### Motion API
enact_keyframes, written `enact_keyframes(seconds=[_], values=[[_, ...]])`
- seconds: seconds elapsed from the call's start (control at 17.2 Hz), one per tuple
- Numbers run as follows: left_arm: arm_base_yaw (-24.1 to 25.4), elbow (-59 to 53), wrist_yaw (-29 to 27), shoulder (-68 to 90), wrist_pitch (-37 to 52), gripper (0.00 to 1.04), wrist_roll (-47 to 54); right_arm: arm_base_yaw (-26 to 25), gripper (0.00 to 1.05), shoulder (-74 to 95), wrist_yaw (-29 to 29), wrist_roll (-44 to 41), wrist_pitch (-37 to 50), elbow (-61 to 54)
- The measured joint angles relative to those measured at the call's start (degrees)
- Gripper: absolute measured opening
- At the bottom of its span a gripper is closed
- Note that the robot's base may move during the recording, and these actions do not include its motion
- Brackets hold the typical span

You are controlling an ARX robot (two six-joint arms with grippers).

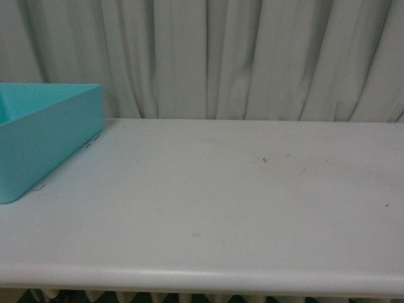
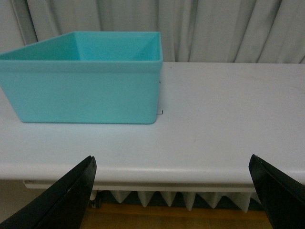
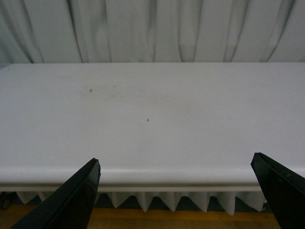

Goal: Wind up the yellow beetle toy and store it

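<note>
Wide-open table [image 1: 240, 208] here, white and bare across the middle, with pale curtains [image 1: 252, 57] hanging behind it. No yellow beetle toy anywhere in these 3 views, so where it sits I cannot say; it may be inside the bin or out of frame.

The left gripper [image 2: 174, 191] is hanging back off the table's near edge, its 2 black fingers [image 2: 71, 195] spread wide with nothing between them. Straight ahead of it, a little to one side, stands the turquoise bin [image 2: 86, 90], open-topped, resting on the tabletop. The part of its interior that shows looks empty, though its floor is hidden by the near wall.

Over on the other arm, the right gripper [image 3: 176, 193] is in the same pose: fingers [image 3: 76, 200] parted wide, holding nothing, poised short of the table edge. Ahead of it only bare tabletop with a few small specks.

Progress call: judging from this, either nothing has started or it is all finished with the toy tucked in the bin. With both arms back and empty, the pictures cannot settle which.
</note>
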Motion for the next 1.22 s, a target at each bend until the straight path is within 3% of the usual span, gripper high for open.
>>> enact_keyframes(seconds=[1.22], values=[[0.0,0.0,-0.02,0.0,-0.09,0.98,0.02,0.0,0.98,0.02,0.0,0.0,-0.07,0.0]])
